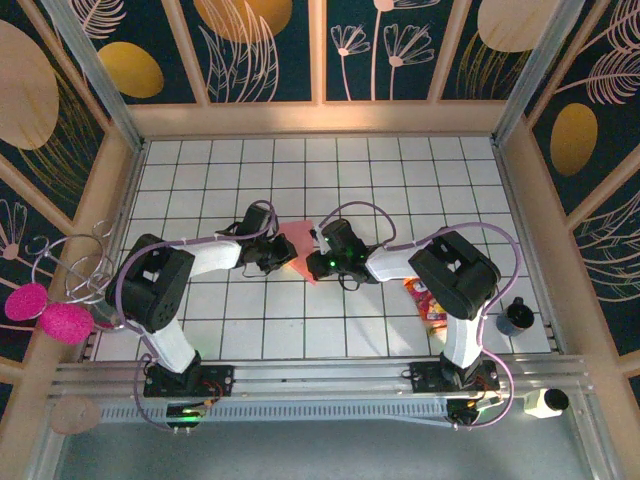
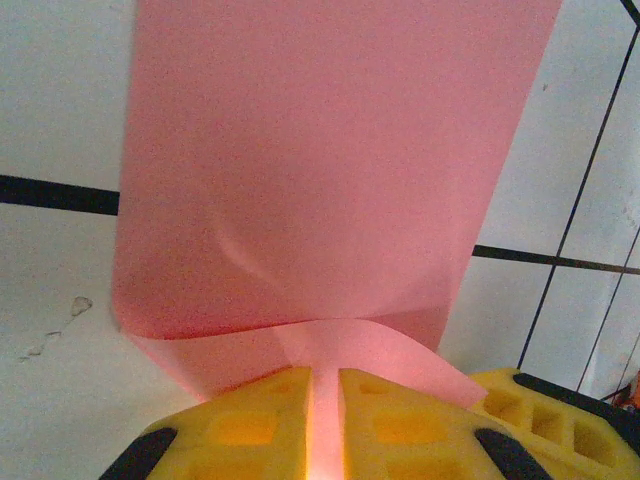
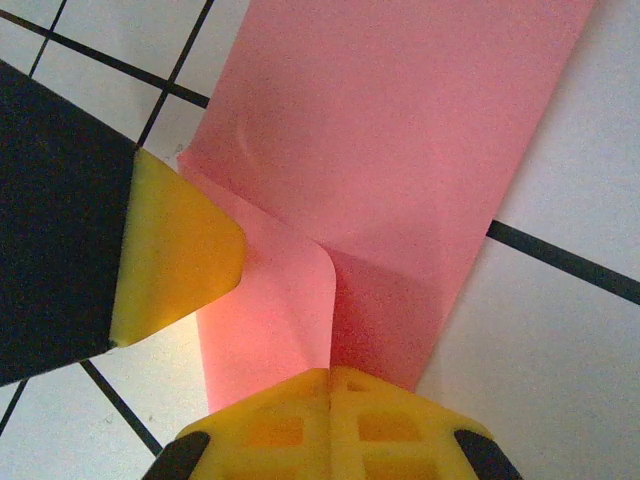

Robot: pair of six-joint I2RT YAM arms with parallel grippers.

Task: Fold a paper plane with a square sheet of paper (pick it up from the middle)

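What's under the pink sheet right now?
White tiled table shows around the square sheet of paper; whatever lies directly beneath it is covered. Part of it curls up into the slightly open jaws of the left gripper and the shut jaws of the right gripper.

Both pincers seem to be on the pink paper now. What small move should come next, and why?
Probably shut the left pincer, then raise both together, a little and evenly. The left pincer is slightly open around, and the right pincer is shut on, the same curled edge of the pink sheet, close beside each other, while the rest appears to lie flat on the table. An uneven pull might twist or tear it.
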